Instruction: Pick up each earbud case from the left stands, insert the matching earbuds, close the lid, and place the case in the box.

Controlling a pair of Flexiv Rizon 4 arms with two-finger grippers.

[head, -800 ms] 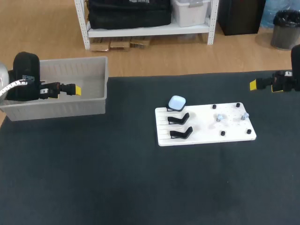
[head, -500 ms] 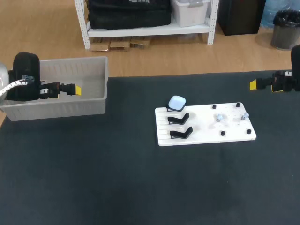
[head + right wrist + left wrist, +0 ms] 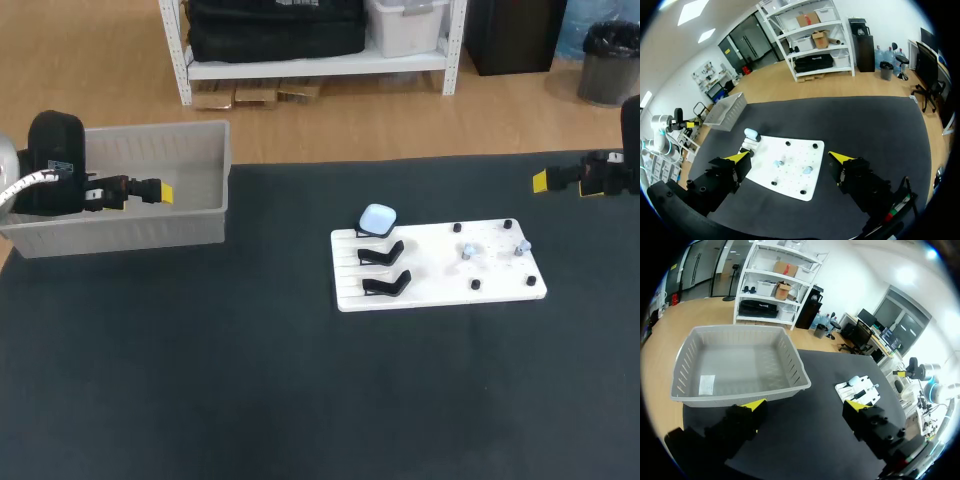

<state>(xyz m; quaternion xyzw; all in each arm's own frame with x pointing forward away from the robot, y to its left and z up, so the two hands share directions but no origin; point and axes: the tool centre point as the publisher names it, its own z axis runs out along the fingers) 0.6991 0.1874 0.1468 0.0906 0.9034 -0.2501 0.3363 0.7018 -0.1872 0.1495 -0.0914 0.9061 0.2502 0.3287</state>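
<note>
A pale blue earbud case (image 3: 378,219) rests on the farthest of the black stands (image 3: 385,267) at the left end of a white board (image 3: 440,267). Two small earbuds (image 3: 468,250) lie among black pegs on the board's right half. The grey box (image 3: 130,195) stands at the table's far left and looks empty (image 3: 740,365). My left gripper (image 3: 160,192) hovers open over the box; in the left wrist view its gripper (image 3: 805,407) has nothing between the fingers. My right gripper (image 3: 542,181) is open at the far right, beyond the board, which lies ahead of the gripper (image 3: 790,159) in its own view.
The black tabletop (image 3: 250,380) stretches wide in front of the board and box. The two nearer stands (image 3: 385,285) carry nothing. The case (image 3: 751,134) and board (image 3: 790,170) show small in the left wrist view.
</note>
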